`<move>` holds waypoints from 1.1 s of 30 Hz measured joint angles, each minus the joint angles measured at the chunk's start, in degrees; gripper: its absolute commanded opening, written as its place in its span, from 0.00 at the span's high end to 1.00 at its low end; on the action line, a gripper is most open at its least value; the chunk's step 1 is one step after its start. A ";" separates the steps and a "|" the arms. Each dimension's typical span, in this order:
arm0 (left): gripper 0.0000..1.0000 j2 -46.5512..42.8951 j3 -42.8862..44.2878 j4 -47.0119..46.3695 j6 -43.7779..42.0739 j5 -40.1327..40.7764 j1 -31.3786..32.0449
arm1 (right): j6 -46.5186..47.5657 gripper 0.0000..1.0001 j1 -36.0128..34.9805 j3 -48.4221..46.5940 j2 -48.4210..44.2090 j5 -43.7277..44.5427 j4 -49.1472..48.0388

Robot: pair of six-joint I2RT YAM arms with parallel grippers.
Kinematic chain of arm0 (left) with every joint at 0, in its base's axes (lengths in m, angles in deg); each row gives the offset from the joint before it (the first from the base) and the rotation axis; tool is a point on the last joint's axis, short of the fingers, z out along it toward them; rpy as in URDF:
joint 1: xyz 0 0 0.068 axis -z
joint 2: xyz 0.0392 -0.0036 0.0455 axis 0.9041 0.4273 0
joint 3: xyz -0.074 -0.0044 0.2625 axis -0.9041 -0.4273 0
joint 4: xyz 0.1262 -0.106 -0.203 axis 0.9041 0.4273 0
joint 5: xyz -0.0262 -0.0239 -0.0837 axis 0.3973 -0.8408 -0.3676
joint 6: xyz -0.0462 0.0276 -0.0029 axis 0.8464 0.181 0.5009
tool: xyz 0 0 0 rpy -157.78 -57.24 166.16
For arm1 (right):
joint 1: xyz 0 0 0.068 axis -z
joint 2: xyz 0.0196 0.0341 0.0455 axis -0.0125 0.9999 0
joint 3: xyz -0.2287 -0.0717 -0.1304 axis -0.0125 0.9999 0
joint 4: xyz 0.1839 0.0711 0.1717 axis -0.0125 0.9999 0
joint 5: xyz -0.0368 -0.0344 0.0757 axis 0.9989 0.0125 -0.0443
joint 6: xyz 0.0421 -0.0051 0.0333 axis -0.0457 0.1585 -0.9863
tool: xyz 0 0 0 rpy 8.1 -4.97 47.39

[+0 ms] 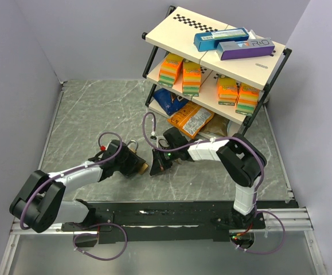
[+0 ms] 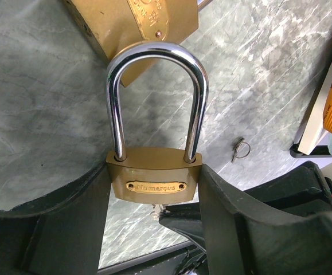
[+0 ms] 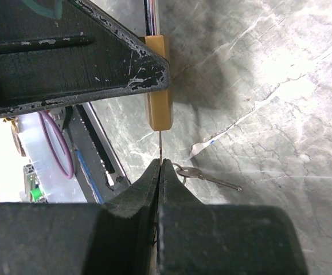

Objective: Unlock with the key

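Right claw (image 3: 161, 167) is pressed together on the key (image 3: 160, 148), pinching it edge-on so only a thin sliver shows between the tips and the bottom of the padlock (image 2: 154, 172). Left claw (image 2: 153, 197) is clamped on the sides of the padlock body, holding it off the surface (image 1: 97, 114) with the shackle (image 2: 157, 57) pointing away. Both shackle legs sit in the body, so I'd say it's locked.

Looks like the insert step: the key tip is at the keyhole or just in it, can't tell how deep. Next move probably needs a straight push in line with the lock, then a twist of the right wrist while the left holds firm. A second padlock (image 2: 137, 23) lies close by, and another small key (image 3: 209, 179) shows beside the right claw.
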 measured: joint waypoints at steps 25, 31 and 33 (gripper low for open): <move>0.99 2.75 1.73 -1.01 1.55 -0.11 2.64 | 1.14 1.00 -0.28 3.82 -4.37 5.86 0.07; 0.99 4.07 2.43 -2.23 2.08 0.17 3.56 | 1.11 1.00 -0.90 4.85 -5.29 7.74 0.00; 0.99 4.81 2.95 -2.45 2.12 0.20 3.91 | 1.07 1.00 -1.14 5.20 -5.29 8.26 -0.11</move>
